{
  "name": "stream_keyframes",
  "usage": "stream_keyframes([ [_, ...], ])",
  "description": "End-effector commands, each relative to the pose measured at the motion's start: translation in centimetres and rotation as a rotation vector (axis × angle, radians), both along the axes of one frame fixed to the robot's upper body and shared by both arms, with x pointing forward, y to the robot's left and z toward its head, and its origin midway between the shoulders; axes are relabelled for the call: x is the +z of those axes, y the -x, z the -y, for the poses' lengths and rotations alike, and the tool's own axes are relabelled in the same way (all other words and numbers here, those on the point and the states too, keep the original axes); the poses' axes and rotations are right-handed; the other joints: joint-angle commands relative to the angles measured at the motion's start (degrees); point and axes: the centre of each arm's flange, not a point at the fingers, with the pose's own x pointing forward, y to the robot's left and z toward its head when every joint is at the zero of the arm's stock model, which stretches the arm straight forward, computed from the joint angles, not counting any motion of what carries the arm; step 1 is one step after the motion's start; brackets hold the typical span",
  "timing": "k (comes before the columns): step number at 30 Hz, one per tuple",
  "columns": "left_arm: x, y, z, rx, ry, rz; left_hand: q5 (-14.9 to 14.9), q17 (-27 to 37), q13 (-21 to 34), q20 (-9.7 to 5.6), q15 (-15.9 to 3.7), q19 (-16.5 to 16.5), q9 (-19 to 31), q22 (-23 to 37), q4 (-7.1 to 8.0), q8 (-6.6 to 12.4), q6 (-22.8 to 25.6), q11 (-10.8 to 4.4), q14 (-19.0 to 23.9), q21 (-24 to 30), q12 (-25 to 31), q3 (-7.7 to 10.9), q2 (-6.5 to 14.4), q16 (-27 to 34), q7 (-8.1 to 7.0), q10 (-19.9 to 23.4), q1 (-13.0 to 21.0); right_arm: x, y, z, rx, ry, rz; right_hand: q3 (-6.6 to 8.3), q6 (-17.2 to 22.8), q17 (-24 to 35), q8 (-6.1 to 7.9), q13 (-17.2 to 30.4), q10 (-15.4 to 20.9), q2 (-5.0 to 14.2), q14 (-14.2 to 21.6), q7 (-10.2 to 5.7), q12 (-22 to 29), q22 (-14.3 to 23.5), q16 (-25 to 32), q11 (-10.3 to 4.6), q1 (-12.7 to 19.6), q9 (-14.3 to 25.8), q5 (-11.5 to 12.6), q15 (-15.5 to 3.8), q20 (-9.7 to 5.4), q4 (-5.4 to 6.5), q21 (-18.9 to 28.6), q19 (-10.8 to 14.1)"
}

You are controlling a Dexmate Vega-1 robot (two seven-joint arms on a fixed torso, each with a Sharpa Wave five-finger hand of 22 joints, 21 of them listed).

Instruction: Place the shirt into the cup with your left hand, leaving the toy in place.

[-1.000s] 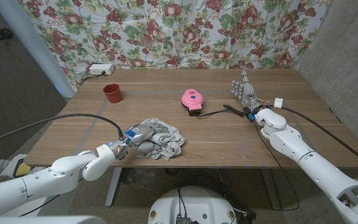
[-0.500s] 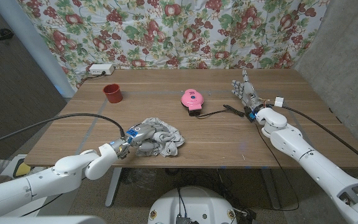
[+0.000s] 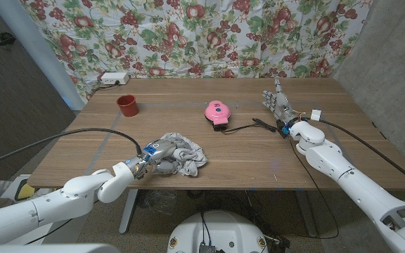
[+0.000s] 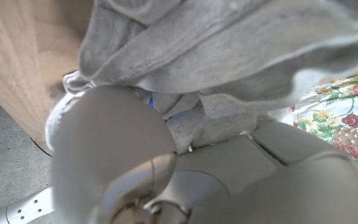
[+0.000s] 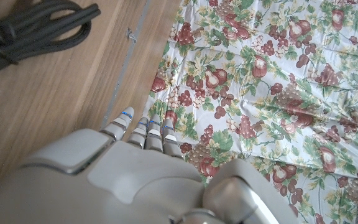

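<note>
Left hand was seen at the lower left of centre in the head view, pressed into the near edge of the grey shirt, its fingers buried in the folds; cloth was gathered against the hand in the left wrist view, so a grip on the shirt was judged to be in place. Across the wooden table, the shirt lay crumpled near the front edge, well apart from the red cup at the upper left. It was judged soft, light and limp, likely to trail loose ends, so a bunched handful from the middle was thought best. Pink toy sat at centre, apart from the shirt. Right hand was held upright at the right, fingers together, holding nothing.
</note>
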Motion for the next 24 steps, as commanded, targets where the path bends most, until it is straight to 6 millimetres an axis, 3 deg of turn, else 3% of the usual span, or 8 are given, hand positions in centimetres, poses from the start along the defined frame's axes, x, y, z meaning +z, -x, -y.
stream_keyframes([
  [1,0.4,-0.1,-0.1,-0.001,0.033,0.029,0.24,18.92,15.76,-7.84,-8.87,2.77,31.42,-0.37,-16.57,5.05,18.27,0.43,26.57,44.32,0.66,14.18,0.38,1.32,0.36,17.51,2.28,0.1,-0.5,-0.2,0.006,-0.004,0.000,0.20,0.49,0.22,0.30,0.15,0.36,-0.23,-0.05,-0.18,0.12,0.18,0.31,-0.18,-0.40,0.31,-0.07,0.06,0.41,-0.15,0.19,-0.27],
  [24,2.4,0.0,0.4,-0.003,0.081,0.101,0.44,25.99,17.26,-6.74,-8.94,1.51,34.00,-0.71,-16.33,5.31,19.84,0.43,27.57,49.10,0.85,11.71,1.12,2.50,0.34,18.95,4.51,0.1,-0.6,0.3,0.010,-0.017,0.008,0.25,0.50,0.22,0.29,0.15,0.35,-0.23,-0.06,-0.18,0.12,0.18,0.31,-0.18,-0.43,0.31,-0.09,0.01,0.43,-0.15,0.19,-0.29],
])
